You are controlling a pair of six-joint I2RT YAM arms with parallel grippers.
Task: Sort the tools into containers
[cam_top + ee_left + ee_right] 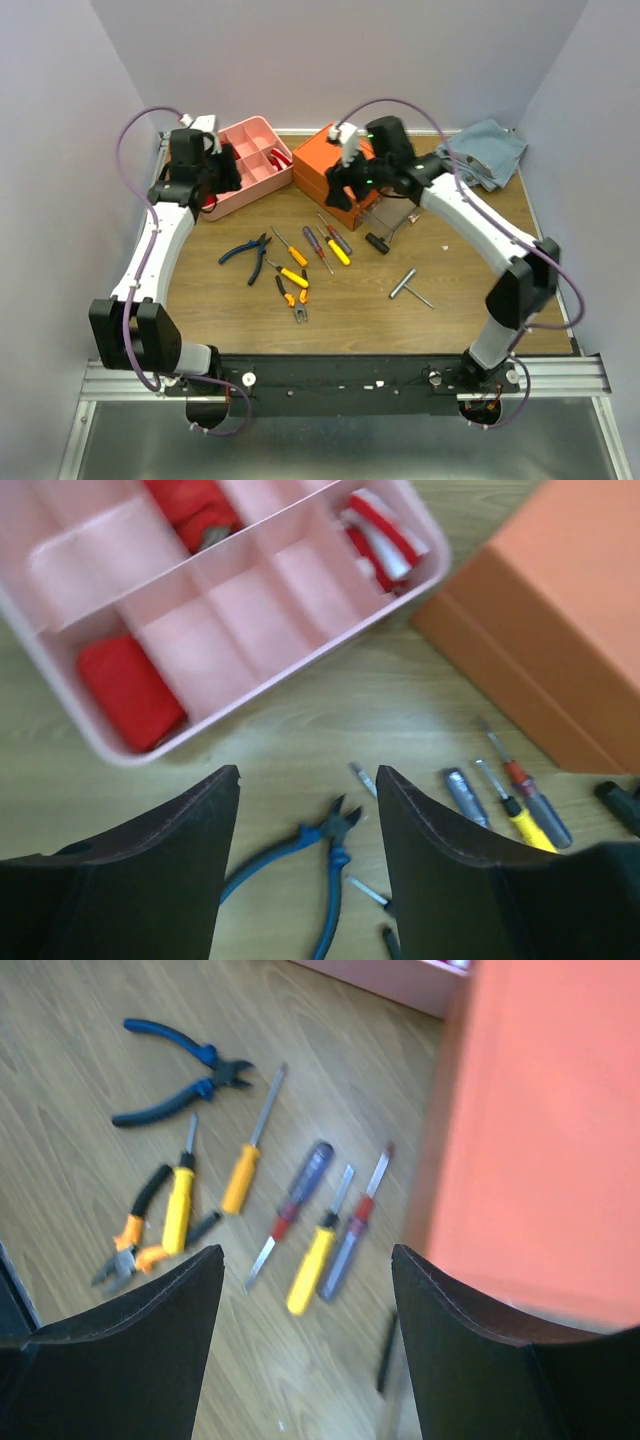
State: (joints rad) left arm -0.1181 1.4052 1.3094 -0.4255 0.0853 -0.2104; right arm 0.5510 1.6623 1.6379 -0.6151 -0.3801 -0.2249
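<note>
Left arm (150, 255): white shells and black joint housings are seen above the black base bar (340, 378).
Right arm (470, 225): the same white-and-black build is mounted at the bar's other end, with small green lights at the end farthest from the bar.
Cables (390, 100): purple, looped along both arms up from the bar.
Left gripper (308, 772): matte black fingers (150, 880), broad and blunt-tipped.
Right gripper (308, 1250): matching black fingers.
</note>
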